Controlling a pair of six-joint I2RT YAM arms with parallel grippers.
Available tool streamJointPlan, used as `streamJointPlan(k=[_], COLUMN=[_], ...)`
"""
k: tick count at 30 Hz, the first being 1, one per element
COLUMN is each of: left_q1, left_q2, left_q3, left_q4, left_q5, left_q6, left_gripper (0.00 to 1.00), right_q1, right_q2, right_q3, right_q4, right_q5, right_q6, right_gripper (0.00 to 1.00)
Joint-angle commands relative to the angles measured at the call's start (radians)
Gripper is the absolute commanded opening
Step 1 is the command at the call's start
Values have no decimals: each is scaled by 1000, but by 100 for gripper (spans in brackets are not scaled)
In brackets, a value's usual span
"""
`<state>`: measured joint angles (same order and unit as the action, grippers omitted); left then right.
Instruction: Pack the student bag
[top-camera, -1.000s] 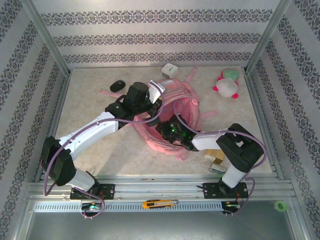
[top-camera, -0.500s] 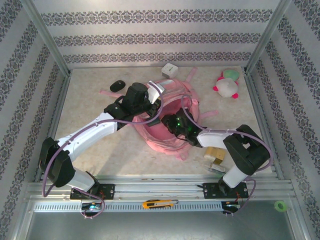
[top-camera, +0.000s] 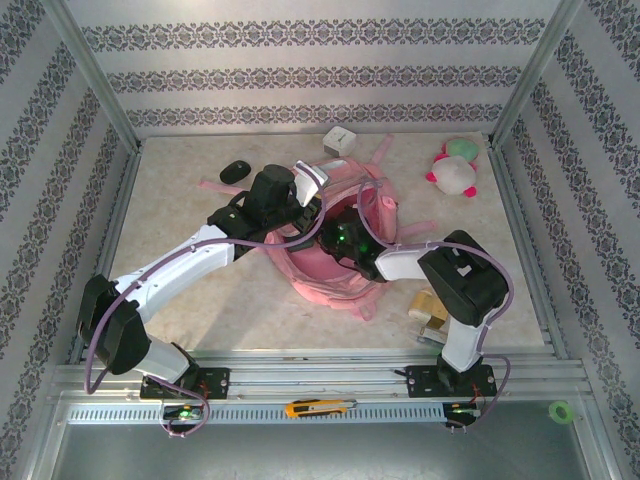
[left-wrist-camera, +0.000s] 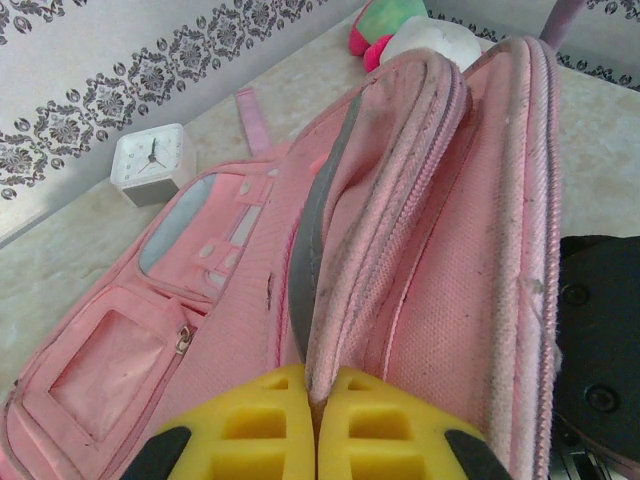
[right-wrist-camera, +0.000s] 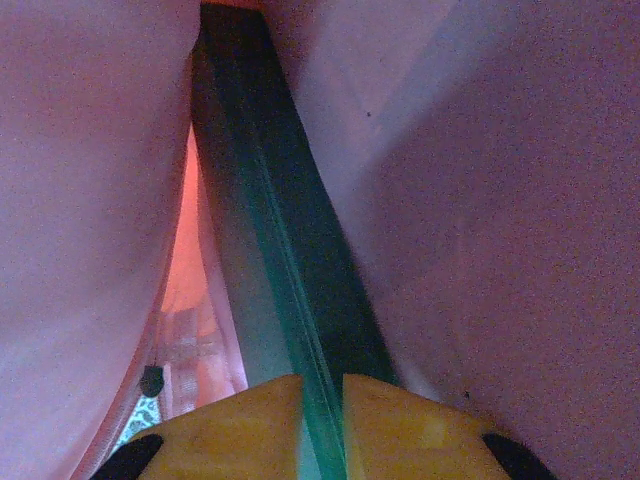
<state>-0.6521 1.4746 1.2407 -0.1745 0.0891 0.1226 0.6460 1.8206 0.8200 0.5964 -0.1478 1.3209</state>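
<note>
Patterned wallpaper on three sides, pale marbled table (top-camera: 200, 300) below. The student bag (top-camera: 330, 285) lies mid-table between the two arms, mouth facing up and held agape. Left gripper (left-wrist-camera: 318, 385): yellow fingers clenched on the raised lip of the bag's main opening, fabric pinched between them. It stands as it did a second ago, so the mouth has stayed propped. The change is on the other side. Right gripper (right-wrist-camera: 322, 400) has travelled from the near rim of the opening up and inward, with the elbow swinging in towards the bag, and the wrist now sits down inside the compartment. From its own camera, pink lining closes in on both sides. A thin green strip (right-wrist-camera: 290, 280), a flat item seen edge-on that I cannot identify, runs forward between the fingers, which are part open and not gripping it. Reading: the insert is under way, with the item inside the bag and already let go. Next call would be to back out without snagging the lining. White clock (left-wrist-camera: 150, 163) and plush toy (top-camera: 455, 170) sit at the far side of the table, both apart from the bag; I judge they may be waiting their turn.
</note>
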Motion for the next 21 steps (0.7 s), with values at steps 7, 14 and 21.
streamJointPlan(k=[7, 14, 21], left_q1=[11, 17, 18], left_q2=[-49, -70, -86], left_q3=[7, -44, -87], left_q4=[121, 136, 146], left_q5=[-4, -22, -29], left_q6=[0, 0, -8], left_gripper=[0, 0, 0], right_q1=[-6, -60, -285], right_q2=[-157, -531, -819], right_q3=[-79, -133, -40], right_q4=[-84, -656, -1358], right_q5=[-19, -14, 3], right_q6=[-51, -263, -530], right_gripper=[30, 50, 65])
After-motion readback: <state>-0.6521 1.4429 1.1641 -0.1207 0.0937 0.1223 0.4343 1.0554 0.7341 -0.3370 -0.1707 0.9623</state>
